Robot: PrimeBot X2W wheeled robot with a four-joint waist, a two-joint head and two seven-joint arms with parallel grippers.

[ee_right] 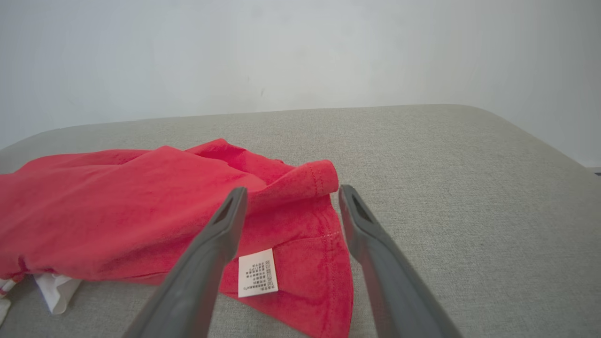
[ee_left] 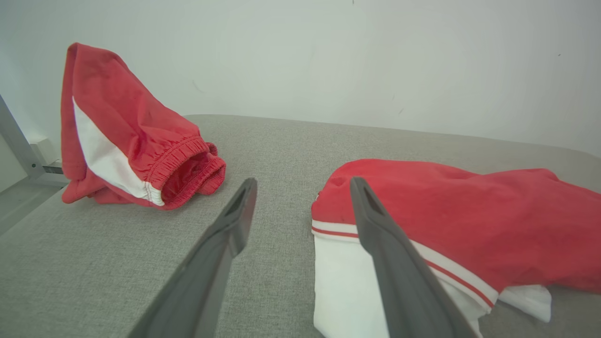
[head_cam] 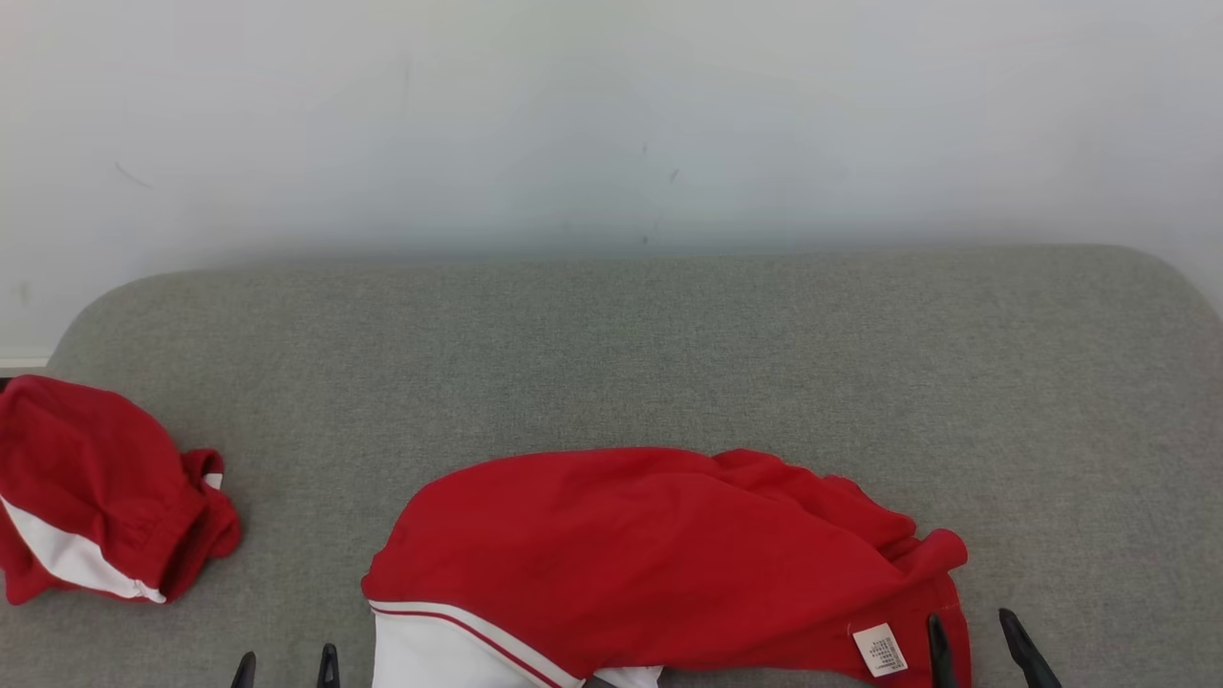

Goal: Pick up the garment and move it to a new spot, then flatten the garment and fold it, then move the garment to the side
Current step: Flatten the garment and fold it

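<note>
The garment [head_cam: 650, 554] is red with a white panel and a red stripe, lying crumpled near the front edge of the grey surface; it also appears in the left wrist view [ee_left: 469, 225] and the right wrist view [ee_right: 117, 211]. A white care label [head_cam: 880, 650] shows at its right end, again in the right wrist view [ee_right: 257, 279]. My left gripper [head_cam: 287, 664] is open, just left of the garment's white panel [ee_left: 345, 286], nothing between its fingers. My right gripper [head_cam: 975, 635] is open above the garment's right hem, straddling the label end [ee_right: 291, 197].
A second red-and-white garment [head_cam: 96, 492] is bunched at the left edge of the grey padded surface [head_cam: 669, 354], its elastic cuff [ee_left: 183, 164] facing me. A pale wall [head_cam: 611, 115] stands behind. A metal frame piece [ee_left: 19, 141] is at the far left.
</note>
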